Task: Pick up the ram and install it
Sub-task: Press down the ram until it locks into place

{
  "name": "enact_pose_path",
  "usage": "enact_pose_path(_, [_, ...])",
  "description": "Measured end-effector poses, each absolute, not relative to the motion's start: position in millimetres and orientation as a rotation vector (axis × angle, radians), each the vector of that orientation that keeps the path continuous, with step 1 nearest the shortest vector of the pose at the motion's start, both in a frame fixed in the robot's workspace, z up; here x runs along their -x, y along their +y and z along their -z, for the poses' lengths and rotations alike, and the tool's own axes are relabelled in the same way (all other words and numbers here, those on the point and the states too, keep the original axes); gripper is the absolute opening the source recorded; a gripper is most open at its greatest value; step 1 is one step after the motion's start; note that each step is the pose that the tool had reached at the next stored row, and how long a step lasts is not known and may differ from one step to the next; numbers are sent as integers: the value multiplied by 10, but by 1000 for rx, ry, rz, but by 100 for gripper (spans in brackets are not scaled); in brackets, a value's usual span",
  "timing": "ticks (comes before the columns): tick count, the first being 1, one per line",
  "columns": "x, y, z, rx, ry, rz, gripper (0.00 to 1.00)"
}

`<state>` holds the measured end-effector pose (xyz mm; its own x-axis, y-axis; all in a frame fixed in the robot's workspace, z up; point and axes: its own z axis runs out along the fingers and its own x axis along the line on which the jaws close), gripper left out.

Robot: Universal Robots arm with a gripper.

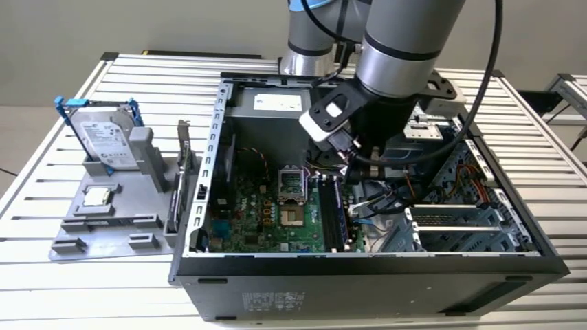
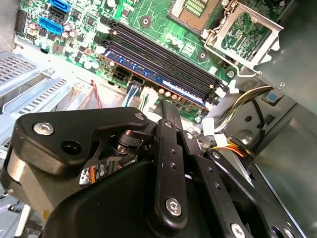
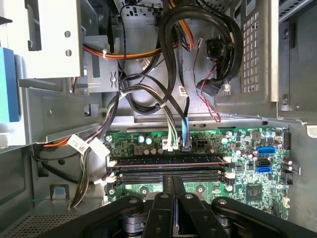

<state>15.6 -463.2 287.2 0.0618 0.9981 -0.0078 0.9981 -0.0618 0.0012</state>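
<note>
The ram (image 3: 168, 160) is a long dark stick with bluish chips, lying level in the memory slot nearest the motherboard's edge, with white latches at both ends. It also shows as a blue-edged strip (image 2: 163, 82) and as a dark bar (image 1: 332, 206) beside the processor socket. My gripper (image 3: 173, 179) hangs inside the open computer case just above the row of memory slots. Its two black fingers (image 2: 168, 106) are pressed together, shut with nothing between them. From the exterior view the arm's wrist covers most of the gripper (image 1: 348, 172).
Bundled cables (image 3: 171, 114) hang close behind the slots. The open processor socket (image 1: 289, 182) lies beside them. Outside the case (image 1: 367, 265), a grey fixture (image 1: 110, 220) carries a hard drive in a blue frame (image 1: 101, 137) and a card with a metal bracket (image 1: 183, 172).
</note>
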Motion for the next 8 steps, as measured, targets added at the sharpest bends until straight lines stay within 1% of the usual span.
enact_pose_path(8, [-156,-4632,-2886,-2285,2147,8,0])
